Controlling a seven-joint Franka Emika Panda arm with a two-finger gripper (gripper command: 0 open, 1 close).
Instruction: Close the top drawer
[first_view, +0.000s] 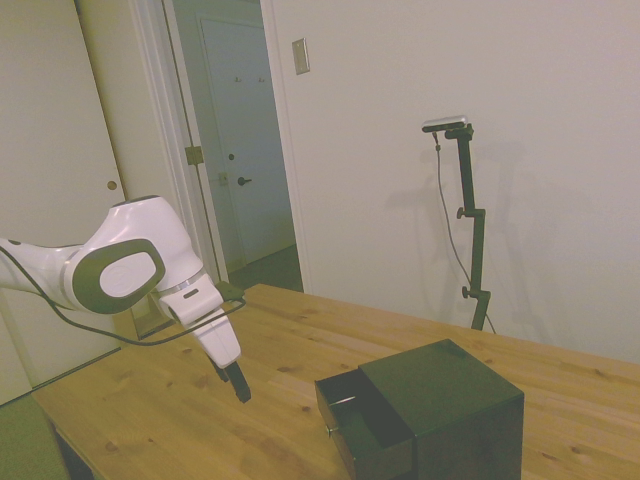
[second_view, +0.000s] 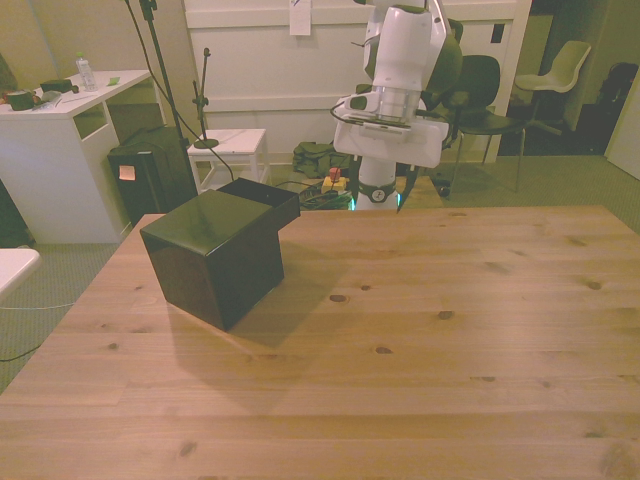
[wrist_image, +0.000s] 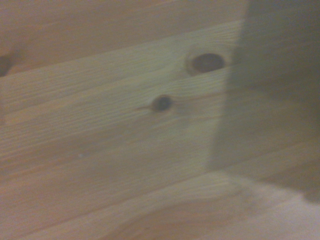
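Note:
The black cube cabinet (first_view: 440, 405) stands on the wooden table, its top drawer (first_view: 358, 415) pulled out toward the arm. A small silvery knob (first_view: 329, 432) shows on the drawer's front. In the front view the cabinet (second_view: 215, 250) sits at the left, with the top drawer (second_view: 265, 193) sticking out of its far side. My gripper (first_view: 232, 382) hangs tilted above the table, a short way from the drawer front and apart from it. Seen from the front, the gripper (second_view: 385, 190) is open and holds nothing.
The wrist view shows only bare wood (wrist_image: 110, 130) with two dark knots and a shadow (wrist_image: 270, 90) along one side. Beyond the table a white desk (second_view: 60, 120), a small white stool (second_view: 228, 145) and chairs (second_view: 560, 70) stand on the floor.

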